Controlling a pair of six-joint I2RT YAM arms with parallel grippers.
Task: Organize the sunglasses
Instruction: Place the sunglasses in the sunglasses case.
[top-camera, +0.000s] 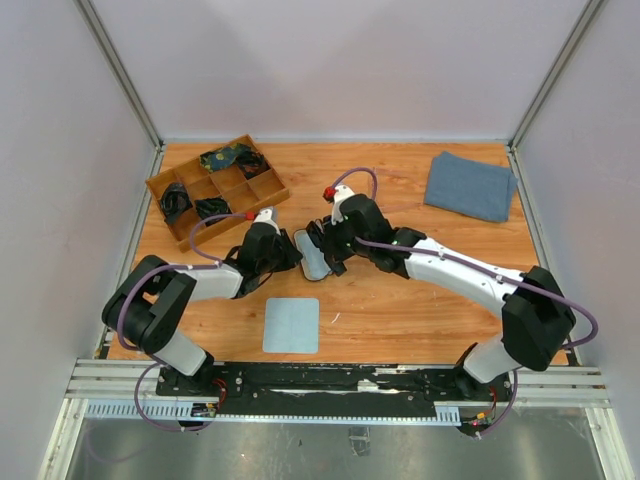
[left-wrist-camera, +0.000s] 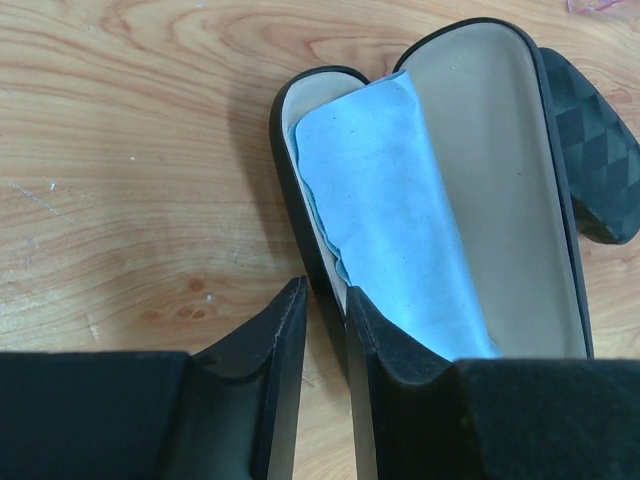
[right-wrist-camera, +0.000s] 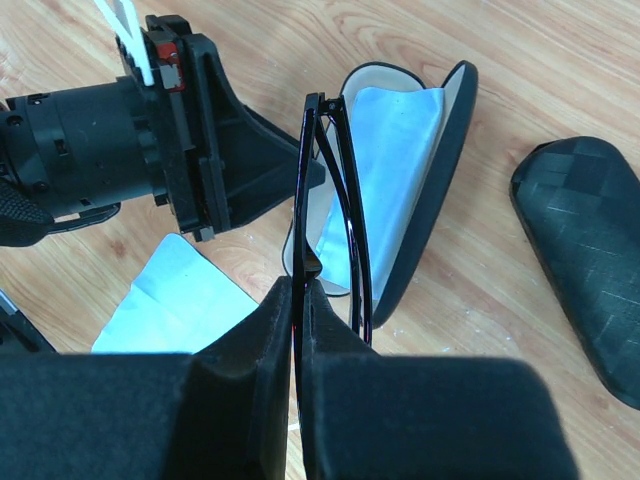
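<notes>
Right jaws held black sunglasses (right-wrist-camera: 330, 205) pinched tight, long axis along open case (right-wrist-camera: 442, 170) beneath; left jaws, slightly parted, straddled its rim.

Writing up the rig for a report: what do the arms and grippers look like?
Both arms, left arm and right arm, have white links between black joints, with a purple cable looping alongside each and a red tab near the wrist. The left gripper and right gripper have matte black wedge fingers.
</notes>
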